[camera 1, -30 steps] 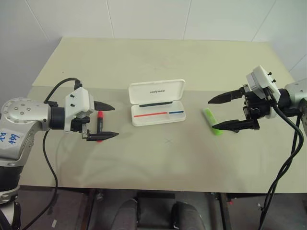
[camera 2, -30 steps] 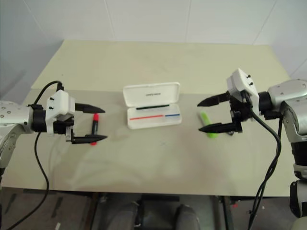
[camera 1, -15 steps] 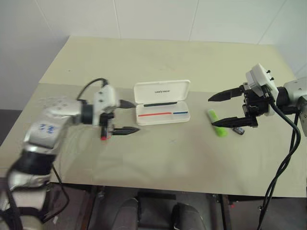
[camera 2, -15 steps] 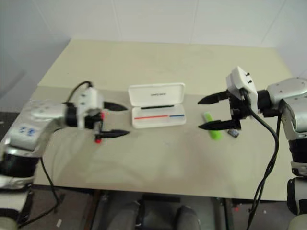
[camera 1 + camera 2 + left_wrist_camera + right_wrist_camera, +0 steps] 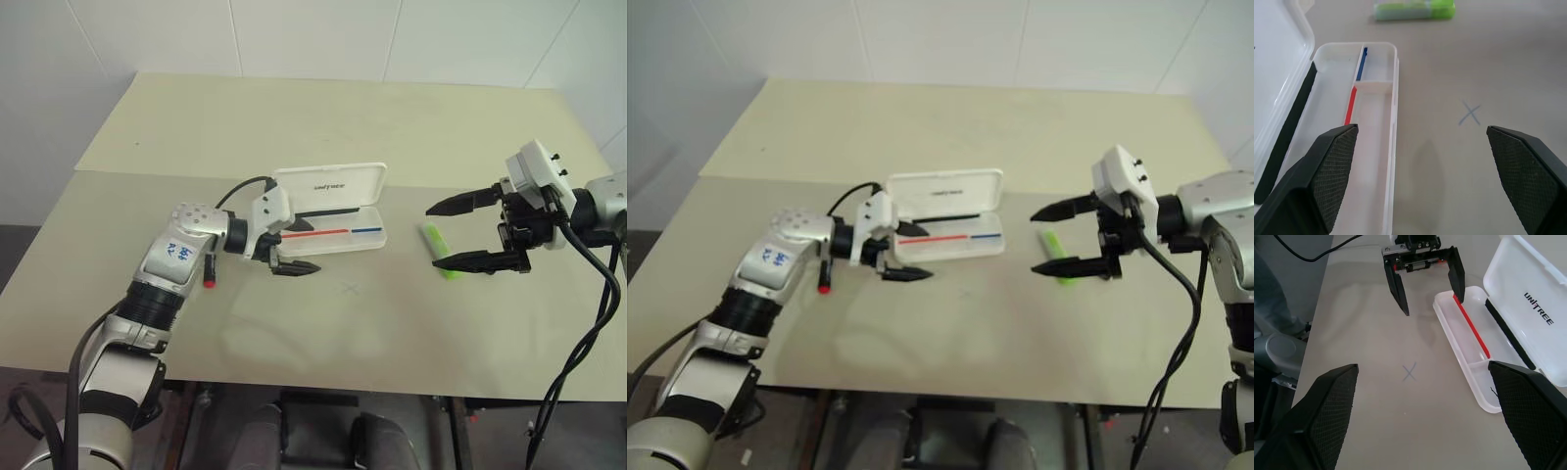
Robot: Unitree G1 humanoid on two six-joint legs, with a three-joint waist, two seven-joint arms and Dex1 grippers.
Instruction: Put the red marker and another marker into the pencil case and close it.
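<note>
Both hands gape, empty: left hand (image 5: 297,250) at the open pencil case (image 5: 333,211); red marker (image 5: 210,273) unpicked on bench.

Left gripper (image 5: 297,253) open, empty; right gripper (image 5: 458,233) open, raised

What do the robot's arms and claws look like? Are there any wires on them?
Both arms are silver-grey metal with black joints. The left arm has blue handwriting on it. Each wrist has a white box, and black cables loop off both. The left gripper and right gripper each have two pointed black fingers with bumpy textured pads.
</note>
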